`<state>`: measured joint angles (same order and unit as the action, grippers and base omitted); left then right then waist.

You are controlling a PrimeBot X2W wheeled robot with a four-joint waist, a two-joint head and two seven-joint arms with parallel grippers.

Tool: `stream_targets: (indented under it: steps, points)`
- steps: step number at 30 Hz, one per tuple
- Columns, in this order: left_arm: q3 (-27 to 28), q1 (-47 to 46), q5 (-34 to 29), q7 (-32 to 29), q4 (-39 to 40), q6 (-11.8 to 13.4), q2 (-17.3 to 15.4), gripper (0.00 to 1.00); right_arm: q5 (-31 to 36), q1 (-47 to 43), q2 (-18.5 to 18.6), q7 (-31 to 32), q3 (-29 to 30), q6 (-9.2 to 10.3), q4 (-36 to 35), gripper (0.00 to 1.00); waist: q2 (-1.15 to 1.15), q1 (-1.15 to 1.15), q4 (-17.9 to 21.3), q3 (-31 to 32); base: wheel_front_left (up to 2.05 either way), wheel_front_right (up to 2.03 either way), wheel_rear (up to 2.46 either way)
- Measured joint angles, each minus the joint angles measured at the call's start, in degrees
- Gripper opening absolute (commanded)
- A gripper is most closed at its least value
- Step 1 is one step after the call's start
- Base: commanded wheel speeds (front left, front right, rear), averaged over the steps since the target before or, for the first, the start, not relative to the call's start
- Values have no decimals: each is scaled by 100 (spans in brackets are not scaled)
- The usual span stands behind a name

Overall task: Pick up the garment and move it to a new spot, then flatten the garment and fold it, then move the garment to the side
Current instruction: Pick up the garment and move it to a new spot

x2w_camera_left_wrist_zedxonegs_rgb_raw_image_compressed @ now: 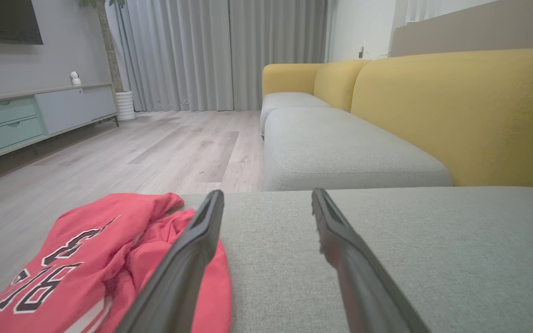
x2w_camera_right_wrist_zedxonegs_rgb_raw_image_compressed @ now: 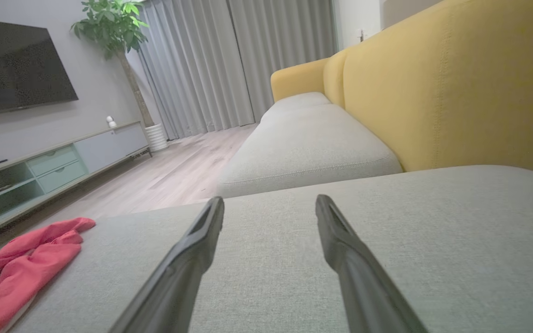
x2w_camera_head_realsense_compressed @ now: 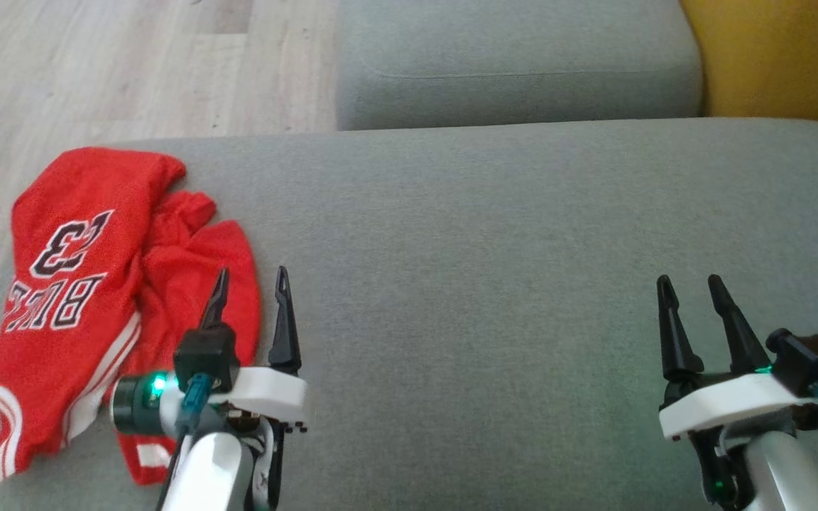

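head view: the first step, picking up the garment, is judged to be in hand and not yet done. the red basketball jersey point(x2w_camera_head_realsense_compressed: 75, 284) lies crumpled on the grey sofa cushion point(x2w_camera_head_realsense_compressed: 487, 248), mostly to the left of the left gripper point(x2w_camera_head_realsense_compressed: 252, 275). its fingers are spread wide and hold nothing. the left finger's tip is seen over the jersey's right edge, the right finger's over bare cushion. the right gripper point(x2w_camera_head_realsense_compressed: 689, 281) is likewise spread wide and empty, with the jersey well apart to its left. a lowering of the left fingers onto a raised fold, then a closing, is what the next move seems to call for. part of the hem is hidden by the left wrist; neck and armholes are lost in the folds.

left wrist view: the jersey point(x2w_camera_left_wrist_zedxonegs_rgb_raw_image_compressed: 86, 249) is found left of and behind the left finger of the left gripper point(x2w_camera_left_wrist_zedxonegs_rgb_raw_image_compressed: 267, 196) and is cut off at the bottom edge. whether cloth is touched cannot be told.

right wrist view: a bunched part of the jersey point(x2w_camera_right_wrist_zedxonegs_rgb_raw_image_compressed: 21, 268) is seen well to the left of the right gripper point(x2w_camera_right_wrist_zedxonegs_rgb_raw_image_compressed: 269, 201), cut off at the edge.
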<state>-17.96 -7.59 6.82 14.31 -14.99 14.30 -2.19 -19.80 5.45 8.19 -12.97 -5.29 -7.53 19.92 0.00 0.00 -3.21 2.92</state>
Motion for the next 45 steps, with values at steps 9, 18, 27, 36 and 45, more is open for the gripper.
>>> stream_targets:
  steps: [9,18,27,36,45]
  points:
    - [42,7,76,16,-38,-67,-1,100,-140,-37,4,71,-88,0,-81,100,0,0,-558,22,0,0,0]
    - [282,31,49,16,-107,-63,-14,100,-299,-162,-4,56,-271,0,-149,100,0,0,-1329,37,0,0,0]
    - [449,56,40,16,-160,-120,-25,100,-212,-161,-83,175,-38,0,-68,100,0,0,-2017,77,0,0,0]
    - [570,163,40,16,-197,-177,-27,100,-126,-162,-182,240,-7,0,-145,100,0,0,-2143,75,0,0,0]
    - [649,-172,265,-344,-463,-528,-155,100,-130,-166,-170,232,-191,0,-337,100,0,0,-1980,-4,0,0,0]
